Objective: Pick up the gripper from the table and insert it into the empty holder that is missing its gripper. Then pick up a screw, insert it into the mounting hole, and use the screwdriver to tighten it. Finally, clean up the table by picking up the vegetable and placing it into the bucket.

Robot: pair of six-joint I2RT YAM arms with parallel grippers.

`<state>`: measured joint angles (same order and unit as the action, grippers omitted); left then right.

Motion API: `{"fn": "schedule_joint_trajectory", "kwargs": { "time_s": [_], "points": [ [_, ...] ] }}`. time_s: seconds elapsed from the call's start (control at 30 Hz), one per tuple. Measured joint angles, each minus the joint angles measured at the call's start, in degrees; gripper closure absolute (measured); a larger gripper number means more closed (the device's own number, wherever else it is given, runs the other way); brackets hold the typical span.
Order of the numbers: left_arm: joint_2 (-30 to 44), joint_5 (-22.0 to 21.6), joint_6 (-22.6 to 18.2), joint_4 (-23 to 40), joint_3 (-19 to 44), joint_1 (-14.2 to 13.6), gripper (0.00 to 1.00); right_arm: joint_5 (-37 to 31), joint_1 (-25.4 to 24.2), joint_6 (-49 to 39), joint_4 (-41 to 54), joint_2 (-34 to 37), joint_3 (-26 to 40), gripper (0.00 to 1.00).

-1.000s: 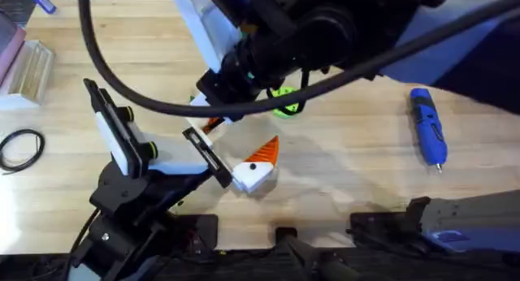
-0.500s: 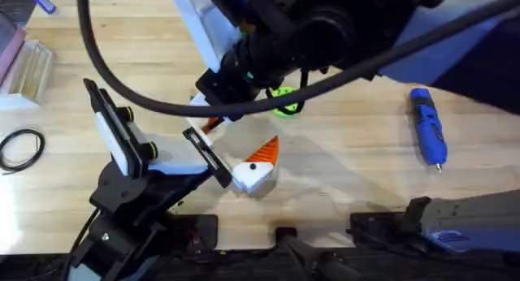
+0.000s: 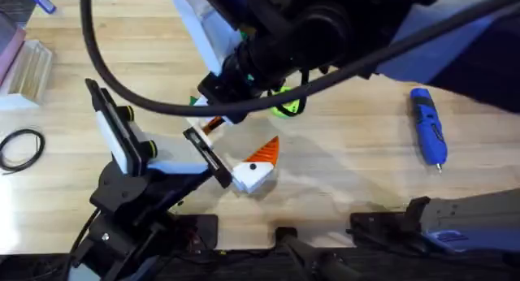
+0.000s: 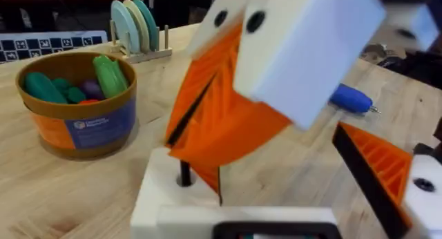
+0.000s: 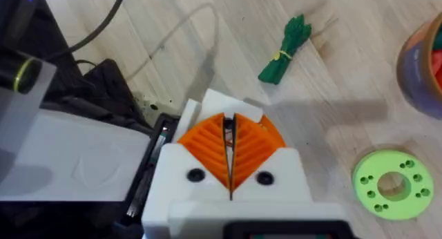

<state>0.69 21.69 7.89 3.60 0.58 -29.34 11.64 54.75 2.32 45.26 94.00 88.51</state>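
Note:
My right gripper [image 5: 229, 156] is shut, its orange pads pressed together, and it hangs over the left arm's jaws. In the left wrist view the right gripper's orange ribbed wedges sit just above the left gripper's white jaw [image 4: 166, 204]. My left gripper [image 3: 229, 144] stands open, its other jaw topped with an orange triangle [image 3: 260, 155]. The blue screwdriver [image 3: 427, 137] lies at the right. The dark green vegetable [image 5: 284, 51] lies on the table near the brown bucket [image 4: 79, 108], which holds toy pieces.
A bright green disc with holes [image 5: 390, 184] lies beside the right gripper. A black cable loop [image 3: 20, 147] and a clear plastic box [image 3: 28, 70] sit at the left edge. A rack of plates [image 4: 135, 28] stands behind the bucket. The right arm's dark bulk covers the table's middle.
The right arm has edged very slightly over the left arm's jaws. Everything else is as before.

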Motion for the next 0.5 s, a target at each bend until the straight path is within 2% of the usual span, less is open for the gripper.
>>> {"fn": "schedule_joint_trajectory", "kwargs": {
  "time_s": [0.43,0.5],
  "points": [
    [0.0,0.2,-0.1,-0.1,0.0,0.0,0.002,0.0,0.6,0.0,1.1,0.5,0.1,0.982],
    [0.0,0.2,-0.2,-0.1,0.0,0.0,0.003,0.0,0.6,0.2,1.4,0.5,0.1,0.729]
  ]
}}
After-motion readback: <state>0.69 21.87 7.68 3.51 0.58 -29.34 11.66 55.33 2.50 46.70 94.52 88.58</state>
